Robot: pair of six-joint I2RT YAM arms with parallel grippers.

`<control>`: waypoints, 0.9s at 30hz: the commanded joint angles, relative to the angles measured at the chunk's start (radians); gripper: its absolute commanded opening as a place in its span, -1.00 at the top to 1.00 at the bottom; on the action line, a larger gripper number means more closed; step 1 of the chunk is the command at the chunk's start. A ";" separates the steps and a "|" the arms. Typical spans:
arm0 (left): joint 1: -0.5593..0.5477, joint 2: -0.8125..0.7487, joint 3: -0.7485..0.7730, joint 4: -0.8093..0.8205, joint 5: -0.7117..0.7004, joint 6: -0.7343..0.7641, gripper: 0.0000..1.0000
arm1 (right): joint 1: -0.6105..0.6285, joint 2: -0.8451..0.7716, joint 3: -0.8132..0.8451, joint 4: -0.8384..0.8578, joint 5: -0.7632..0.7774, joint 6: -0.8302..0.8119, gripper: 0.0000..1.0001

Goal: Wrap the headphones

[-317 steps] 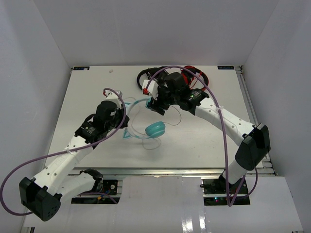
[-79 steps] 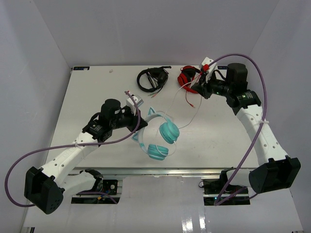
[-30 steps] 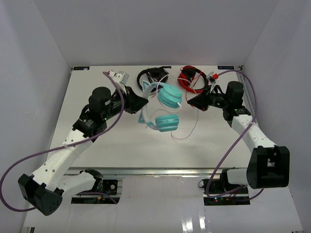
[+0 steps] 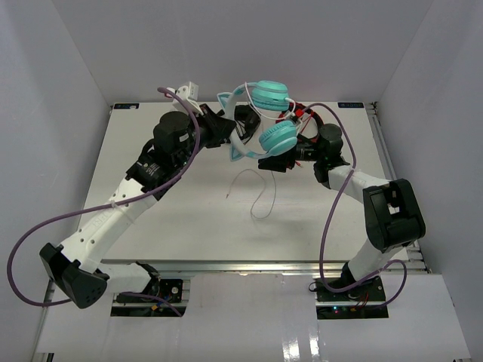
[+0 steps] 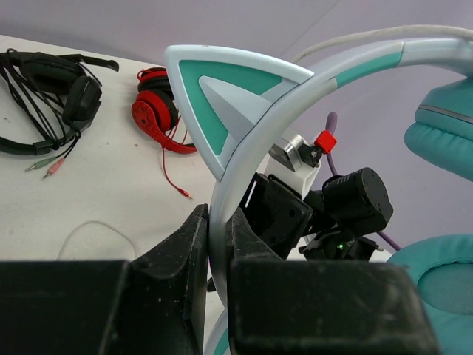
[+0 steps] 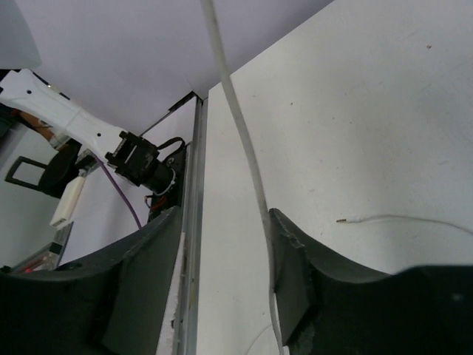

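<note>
The teal headphones (image 4: 276, 137) with cat ears hang in the air above the back of the table. My left gripper (image 4: 223, 133) is shut on their pale headband (image 5: 222, 185); a cat ear (image 5: 229, 89) stands just above my jaws (image 5: 218, 225). The thin white cable (image 4: 260, 192) hangs from the cups and its loose end lies curled on the table. My right gripper (image 4: 291, 154) is right under the lower ear cup. In the right wrist view it (image 6: 222, 281) is open, and the cable (image 6: 244, 140) runs between the fingers, along the right finger (image 6: 292, 274).
Black headphones (image 5: 52, 85) and red headphones (image 5: 157, 111) lie at the back of the white table (image 4: 151, 219), behind the raised pair. The cable's plug (image 6: 347, 220) lies on the table. White walls close in the left, right and back.
My left arm has lifted the headphones higher and further back. My right gripper has moved left, in under the lower ear cup. More cable now hangs free to the table.
</note>
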 commanded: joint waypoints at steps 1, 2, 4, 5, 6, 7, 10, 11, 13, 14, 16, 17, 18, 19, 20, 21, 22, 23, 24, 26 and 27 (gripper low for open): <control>-0.026 -0.004 0.078 0.060 -0.016 -0.053 1.00 | 0.013 -0.002 0.017 0.121 -0.015 0.034 -0.23; -0.031 -0.001 0.085 0.062 -0.020 -0.057 1.00 | 0.014 -0.002 0.013 0.122 -0.011 0.025 -0.28; -0.040 0.001 0.094 0.063 -0.026 -0.064 1.00 | 0.018 -0.002 0.001 0.124 0.001 0.011 -0.40; -0.043 0.003 0.102 0.064 -0.031 -0.066 1.00 | 0.017 -0.001 -0.004 0.123 0.004 0.000 -0.44; -0.046 0.004 0.109 0.065 -0.037 -0.069 1.00 | 0.016 -0.001 -0.010 0.122 0.006 -0.010 -0.47; -0.049 0.003 0.114 0.065 -0.040 -0.071 1.00 | 0.019 0.004 -0.014 0.122 0.007 -0.018 -0.48; -0.055 0.000 0.129 0.064 -0.067 -0.079 1.00 | 0.021 0.007 -0.029 0.123 0.004 -0.057 -0.50; -0.056 -0.005 0.130 0.063 -0.085 -0.082 1.00 | 0.022 0.002 -0.045 0.125 0.004 -0.071 -0.50; -0.057 -0.014 0.129 0.063 -0.120 -0.089 1.00 | 0.027 -0.006 -0.071 0.124 0.004 -0.103 -0.49; -0.056 -0.019 0.126 0.066 -0.140 -0.094 1.00 | 0.030 -0.011 -0.085 0.117 0.006 -0.127 -0.49; -0.055 -0.031 0.120 0.078 -0.186 -0.103 1.00 | 0.044 -0.021 -0.120 0.087 0.013 -0.198 -0.47; -0.056 -0.034 0.117 0.089 -0.199 -0.106 1.00 | 0.057 -0.029 -0.145 0.071 0.018 -0.222 -0.46; -0.057 -0.035 0.115 0.098 -0.213 -0.109 1.00 | 0.073 -0.036 -0.167 0.056 0.025 -0.249 -0.44; -0.057 -0.034 0.117 0.100 -0.233 -0.113 1.00 | 0.094 -0.044 -0.180 0.046 0.035 -0.288 -0.42; -0.056 -0.034 0.121 0.100 -0.246 -0.116 1.00 | 0.106 -0.051 -0.195 0.027 0.039 -0.310 -0.40; -0.055 -0.034 0.124 0.100 -0.259 -0.119 1.00 | 0.117 -0.059 -0.210 0.008 0.042 -0.333 -0.38; -0.056 -0.035 0.133 0.100 -0.290 -0.119 1.00 | 0.136 -0.066 -0.221 0.000 0.045 -0.360 -0.37; -0.057 -0.036 0.140 0.098 -0.316 -0.121 1.00 | 0.147 -0.072 -0.234 -0.002 0.051 -0.371 -0.35; -0.057 -0.037 0.147 0.097 -0.341 -0.122 1.00 | 0.156 -0.078 -0.247 -0.003 0.057 -0.378 -0.33; -0.057 -0.037 0.159 0.094 -0.392 -0.120 1.00 | 0.177 -0.085 -0.267 -0.002 0.064 -0.383 -0.28; -0.057 -0.036 0.167 0.092 -0.413 -0.116 1.00 | 0.189 -0.087 -0.270 -0.002 0.069 -0.383 -0.27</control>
